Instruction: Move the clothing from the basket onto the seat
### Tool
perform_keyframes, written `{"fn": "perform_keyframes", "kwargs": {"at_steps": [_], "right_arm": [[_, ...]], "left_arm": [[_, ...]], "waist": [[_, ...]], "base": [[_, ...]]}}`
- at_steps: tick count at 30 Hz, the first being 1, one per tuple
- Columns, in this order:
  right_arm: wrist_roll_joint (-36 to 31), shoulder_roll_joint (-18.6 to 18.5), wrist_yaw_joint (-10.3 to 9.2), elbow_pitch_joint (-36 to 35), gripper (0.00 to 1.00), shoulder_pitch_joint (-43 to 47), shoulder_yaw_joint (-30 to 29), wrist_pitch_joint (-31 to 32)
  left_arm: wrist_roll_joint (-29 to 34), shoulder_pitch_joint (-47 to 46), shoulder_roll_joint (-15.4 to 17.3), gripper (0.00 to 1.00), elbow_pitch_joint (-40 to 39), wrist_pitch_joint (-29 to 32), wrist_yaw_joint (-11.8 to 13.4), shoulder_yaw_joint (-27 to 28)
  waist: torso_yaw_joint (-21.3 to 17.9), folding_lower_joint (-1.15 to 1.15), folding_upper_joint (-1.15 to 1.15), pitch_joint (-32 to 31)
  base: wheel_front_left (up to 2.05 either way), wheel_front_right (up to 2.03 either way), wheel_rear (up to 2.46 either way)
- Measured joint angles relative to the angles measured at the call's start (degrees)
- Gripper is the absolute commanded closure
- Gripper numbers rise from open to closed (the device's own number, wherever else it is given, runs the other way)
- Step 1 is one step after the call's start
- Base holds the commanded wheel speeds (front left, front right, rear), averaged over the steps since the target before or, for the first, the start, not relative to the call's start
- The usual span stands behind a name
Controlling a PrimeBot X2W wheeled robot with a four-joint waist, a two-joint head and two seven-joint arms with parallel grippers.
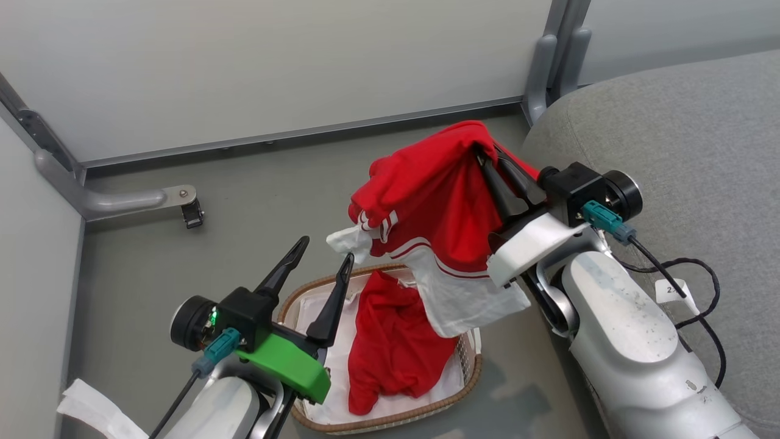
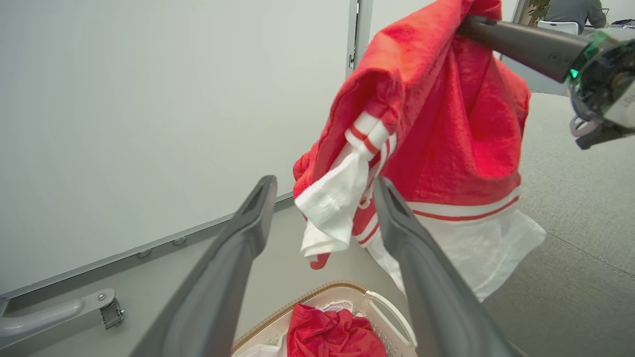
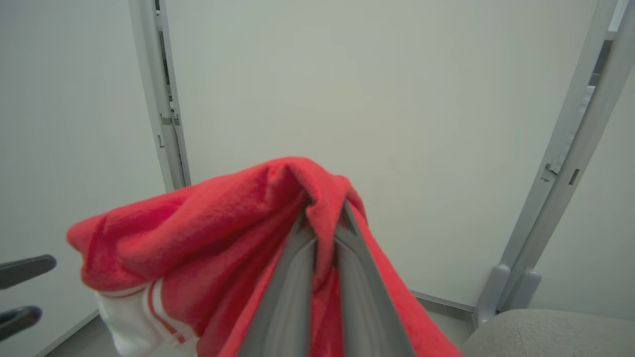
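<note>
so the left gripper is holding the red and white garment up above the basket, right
No, the right gripper holds the red-and-white garment above the basket, as the head view shows; the left gripper is open and empty.

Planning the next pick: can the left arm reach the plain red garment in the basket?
Likely yes: the left gripper hovers open by the basket; the plain red garment lies exposed.

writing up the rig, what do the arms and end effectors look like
Each has two tapering dark fingers, a black block and a teal cable plug. The left end effector has a green mount, the right end effector a white one. The right forearm is scuffed silver.
</note>
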Motion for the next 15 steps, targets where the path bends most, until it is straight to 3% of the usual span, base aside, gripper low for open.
{"fn": "perform_keyframes", "kwargs": {"at_steps": [8, 15], "right_arm": [[-1.64, -0.86, 0.0, -1.49, 1.0, 1.34, -3.2, 0.0], [-2.78, -1.76, 0.0, -3.75, 1.0, 2.43, -6.46, 0.01]], "left_arm": [[2.41, 0.65, -0.96, 0.0, -0.92, -0.1, -0.62, 1.94], [3.69, 0.6, -1.12, 0.0, -0.92, -0.1, -1.41, 2.98]], "waist": [[-1.95, 0.0, 0.0, 0.9], [-6.31, 0.0, 0.0, 2.32]], "base": [[0.0, 0.0, 0.0], [0.0, 0.0, 0.0]]}}
